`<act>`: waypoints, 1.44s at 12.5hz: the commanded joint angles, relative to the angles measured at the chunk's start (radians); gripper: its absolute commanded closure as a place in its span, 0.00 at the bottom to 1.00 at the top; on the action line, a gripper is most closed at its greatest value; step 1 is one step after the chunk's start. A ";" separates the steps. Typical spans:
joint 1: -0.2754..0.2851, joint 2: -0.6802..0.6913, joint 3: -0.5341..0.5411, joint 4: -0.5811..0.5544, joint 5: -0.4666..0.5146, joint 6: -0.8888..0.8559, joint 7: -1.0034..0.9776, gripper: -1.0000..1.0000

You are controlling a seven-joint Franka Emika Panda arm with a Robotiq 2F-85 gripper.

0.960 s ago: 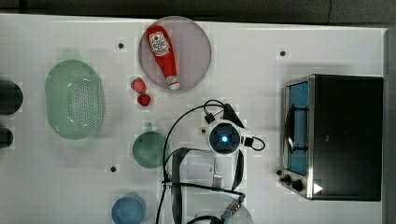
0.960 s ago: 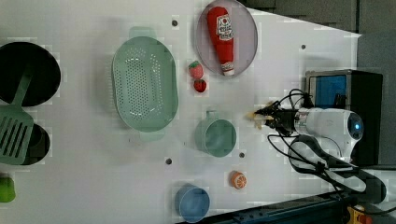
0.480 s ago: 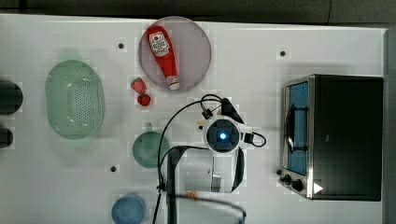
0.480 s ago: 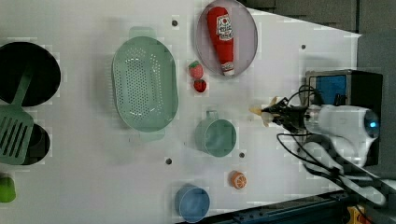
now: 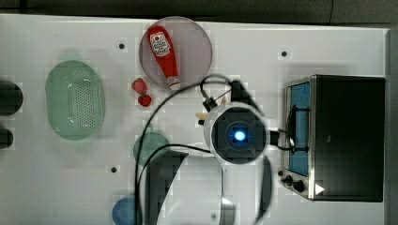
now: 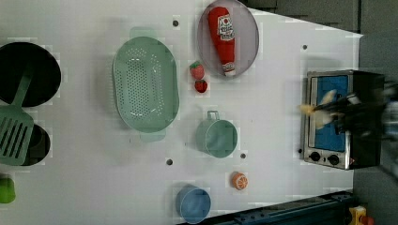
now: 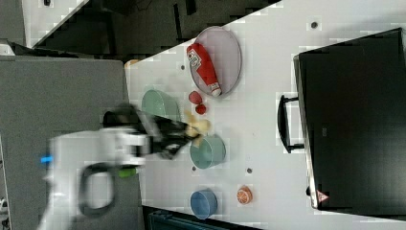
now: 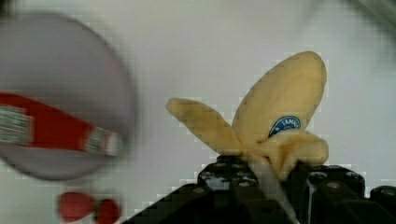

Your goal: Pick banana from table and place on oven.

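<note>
**Banana's off the table, now don't rush the carry**

So the gripper [image 8: 261,175] is clamped on the banana [image 8: 275,116], pinching it down near its peel flaps, with the fat end sticking out past the fingertips. It's up in the air, clear of the table [image 5: 291,42]. In the left view the banana [image 6: 324,101] shows in front of the oven [image 6: 338,117] door; in the right view it [image 7: 196,127] hangs over the table by the green cup [image 7: 208,151], so I can't say exactly how near the oven it really is.

My take on doing this bit well:

- Get height first. The drop spot is the black top of the oven [image 5: 349,136], so the banana needs to clear the front frame and the door handle before going sideways.
- The grip is on the soft flappy end, so it could wobble or slip. I'd go smooth, no jerky swings.
- Aim for the middle of the top, not the front edge. It's a rounded thing and could roll off.
- Come down low before letting go, so it doesn't bounce.
- Watch the cable loops around the wrist [image 5: 239,136], they look like they could snag on the oven corner.
</note>
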 commanded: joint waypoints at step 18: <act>-0.065 0.371 -0.558 0.437 0.061 -0.110 -0.782 0.74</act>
